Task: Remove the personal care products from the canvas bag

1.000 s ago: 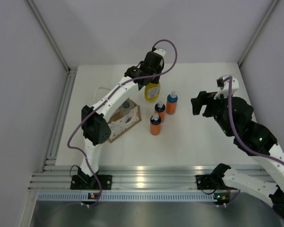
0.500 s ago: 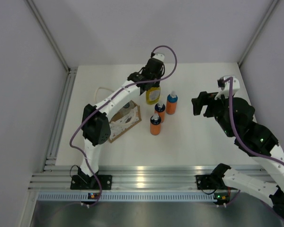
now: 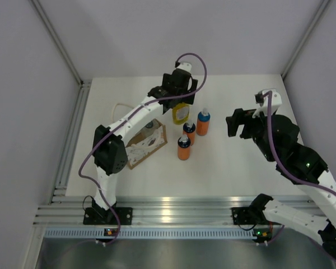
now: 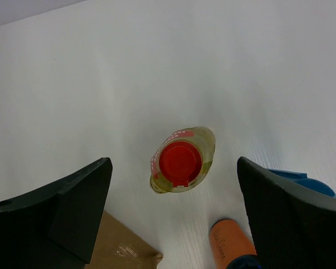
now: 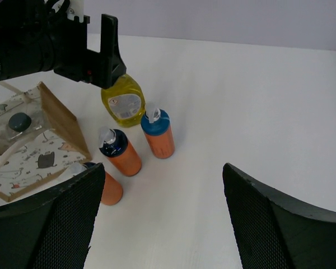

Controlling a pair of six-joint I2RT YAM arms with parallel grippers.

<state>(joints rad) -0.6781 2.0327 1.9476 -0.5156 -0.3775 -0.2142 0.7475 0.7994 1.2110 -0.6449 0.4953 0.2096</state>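
Over the far middle of the table (image 3: 235,162) we see the left gripper (image 3: 181,95) hanging straight above the yellow bottle (image 5: 123,102), with its jaws spread wide on either side and touching nothing. From the wrist view the red cap (image 4: 180,162) shows between them. That bottle stands upright on the table, just past the far corner of the canvas bag (image 3: 148,145).

Just beside it, toward the right arm, stands an orange bottle (image 3: 203,122) with a blue cap. A second orange bottle (image 3: 189,133) and a third orange bottle (image 3: 183,148) stand nearer the arm bases, the third close to the bag's right side. All four are outside the bag.

The bag sits left of this group, partly under the left arm, its white-printed side showing. Inside it we make out the pale bottle (image 5: 19,122) with its dark round cap. A thin white handle (image 3: 120,106) loops onto the table behind the bag.

The right gripper (image 3: 239,123) hovers well apart on the right — jaws likewise wide, holding nothing
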